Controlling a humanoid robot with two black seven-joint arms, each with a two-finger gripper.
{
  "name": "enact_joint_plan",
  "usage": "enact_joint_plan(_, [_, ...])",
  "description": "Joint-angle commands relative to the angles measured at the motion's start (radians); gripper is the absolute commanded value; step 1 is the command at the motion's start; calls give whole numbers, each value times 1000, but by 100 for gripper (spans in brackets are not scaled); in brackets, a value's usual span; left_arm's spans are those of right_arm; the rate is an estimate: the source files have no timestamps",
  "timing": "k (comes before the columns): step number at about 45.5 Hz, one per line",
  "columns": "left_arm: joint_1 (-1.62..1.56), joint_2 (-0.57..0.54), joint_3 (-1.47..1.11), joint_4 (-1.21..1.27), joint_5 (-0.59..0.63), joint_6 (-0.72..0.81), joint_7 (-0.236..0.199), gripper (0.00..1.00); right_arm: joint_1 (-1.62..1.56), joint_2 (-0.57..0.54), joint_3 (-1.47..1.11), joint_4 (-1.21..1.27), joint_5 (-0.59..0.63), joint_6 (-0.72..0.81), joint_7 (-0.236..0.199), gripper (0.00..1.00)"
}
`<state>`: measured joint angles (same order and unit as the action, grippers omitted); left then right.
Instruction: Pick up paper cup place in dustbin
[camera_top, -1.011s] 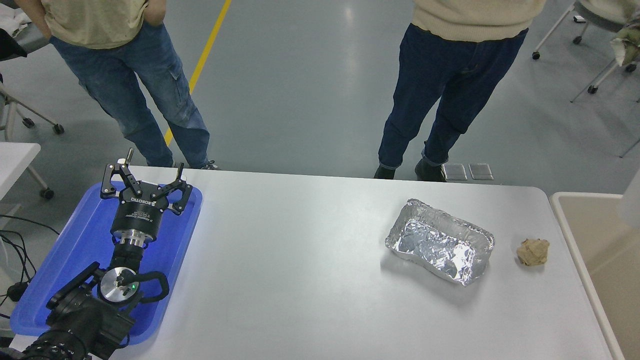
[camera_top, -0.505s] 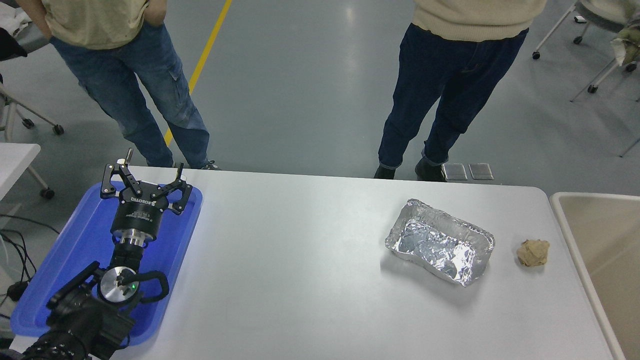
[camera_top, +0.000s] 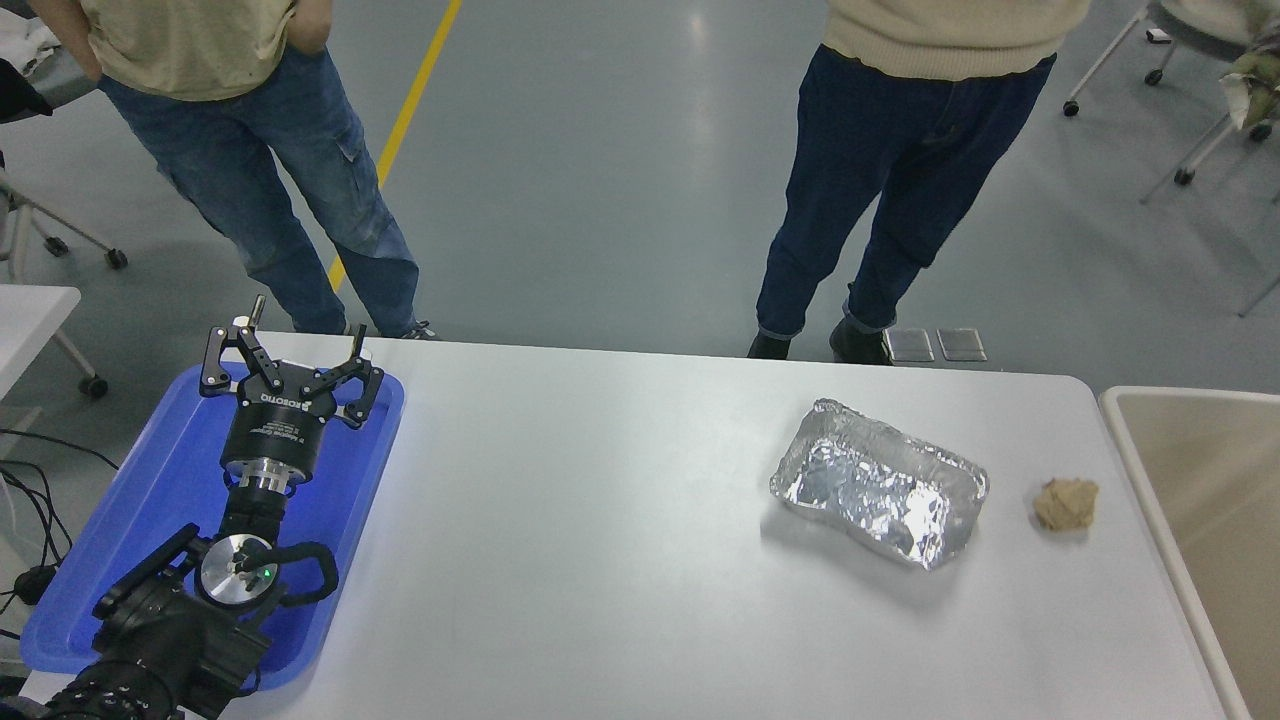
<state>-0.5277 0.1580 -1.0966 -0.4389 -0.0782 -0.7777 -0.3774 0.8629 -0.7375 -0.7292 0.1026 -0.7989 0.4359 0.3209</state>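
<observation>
The paper cup does not show anywhere in the head view. The dustbin (camera_top: 1212, 472), beige with a pale rim and tan inside, stands off the table's right end and is cut by the picture's edge; what lies in it is out of view. My left gripper (camera_top: 297, 345) is parked at the lower left over the blue tray (camera_top: 150, 500), open, with nothing between its fingers. My right arm and gripper are out of the picture.
A crinkled silver foil tray (camera_top: 880, 485) lies on the right part of the white table (camera_top: 600, 540). A crumpled brown paper ball (camera_top: 1065, 503) sits between it and the dustbin. Two people stand at the far side.
A pale blurred shape at the right edge above the dustbin, seen a second ago, is gone. The left arm, foil tray and paper ball have not moved.
</observation>
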Motion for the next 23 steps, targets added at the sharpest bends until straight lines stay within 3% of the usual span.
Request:
enact_joint_plan(1, [0,0,1,0,0,0,-2,100,-182,122,20,-57,130,-111,-46,0])
enact_joint_plan(6, [0,0,0,0,0,0,-2,100,-205,150,22,-49,156,-141,-72,0])
enact_joint_plan(20, [0,0,0,0,0,0,-2,100,-223,173,27,-44,190,-183,-86,2])
enact_joint_plan(21, [0,0,0,0,0,0,-2,100,-223,173,27,-44,193,-189,-88,9])
enact_joint_plan(22, [0,0,0,0,0,0,-2,100,-223,173,27,-44,196,-190,-91,23])
enact_joint_plan(23, [0,0,0,0,0,0,-2,100,-223,173,27,-44,199,-195,-95,54])
